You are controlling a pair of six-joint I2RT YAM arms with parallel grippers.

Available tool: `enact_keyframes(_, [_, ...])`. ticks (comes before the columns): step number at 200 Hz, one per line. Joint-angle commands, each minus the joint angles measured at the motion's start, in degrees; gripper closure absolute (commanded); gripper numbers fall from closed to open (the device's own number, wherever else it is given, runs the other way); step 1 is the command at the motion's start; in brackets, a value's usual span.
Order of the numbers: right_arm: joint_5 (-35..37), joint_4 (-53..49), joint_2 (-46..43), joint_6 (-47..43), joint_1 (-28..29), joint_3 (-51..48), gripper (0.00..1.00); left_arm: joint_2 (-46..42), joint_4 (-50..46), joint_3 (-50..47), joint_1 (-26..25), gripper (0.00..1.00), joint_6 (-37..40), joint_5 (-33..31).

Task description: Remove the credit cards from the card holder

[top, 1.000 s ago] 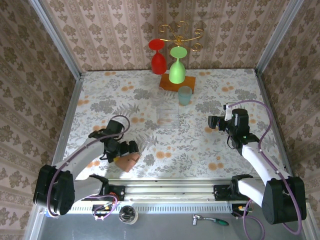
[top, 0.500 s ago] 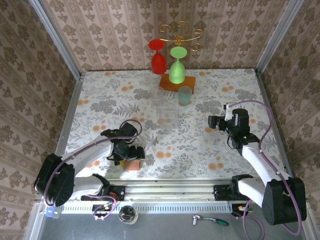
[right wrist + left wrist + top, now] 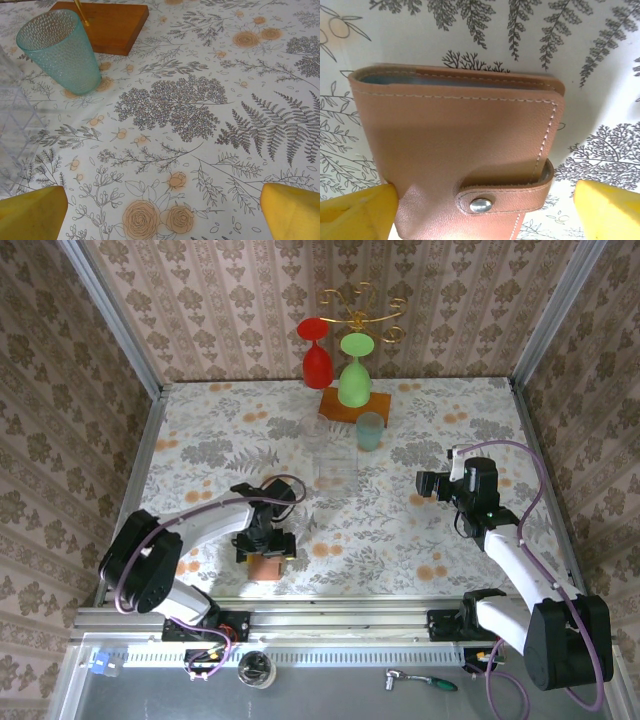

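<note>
The card holder lies shut on the tablecloth, tan leather with a strap snapped over its edge; in the top view the card holder sits near the front edge. My left gripper stands open astride it. The left finger touches the holder's side, and the right finger is apart from it. From above, the left gripper hangs over the holder. The credit cards are hidden inside. My right gripper is open over bare cloth, and in the top view the right gripper is at the right.
A teal cup stands by a wooden block. That block carries a gold stand with a red glass and a green glass. A clear container sits mid-table. Patterned walls enclose three sides.
My left arm has swung right and turned so its jaws straddle the holder, which shifted slightly right and squared up. The jaws have narrowed a little. The right arm is still.
</note>
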Motion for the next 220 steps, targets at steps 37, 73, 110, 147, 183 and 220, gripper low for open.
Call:
enact_keyframes(37, [-0.6,0.2,-0.5,0.9,0.4,-0.7,0.0,1.1,-5.0,2.4,-0.8,0.09,2.0,-2.6])
enact_keyframes(73, [-0.7,0.2,-0.5,0.8,0.4,-0.6,0.0,-0.9,-6.1,3.1,-0.8,0.07,2.0,-4.4])
enact_keyframes(110, [-0.8,0.3,-0.6,0.9,0.5,-0.7,0.0,0.1,-5.1,3.4,-0.4,0.06,5.5,-3.4])
enact_keyframes(147, [-1.1,0.6,-0.6,1.1,0.4,-0.6,0.0,1.8,-3.9,2.7,-0.3,0.06,8.8,-3.5])
enact_keyframes(183, [-1.0,0.8,-0.4,1.1,0.4,-0.6,0.0,3.9,-0.9,2.6,-0.6,0.06,8.7,-1.6])
enact_keyframes(220, [-1.1,1.1,-0.4,1.2,0.5,-0.6,0.0,5.5,-0.1,1.9,-0.5,0.07,8.6,-1.5])
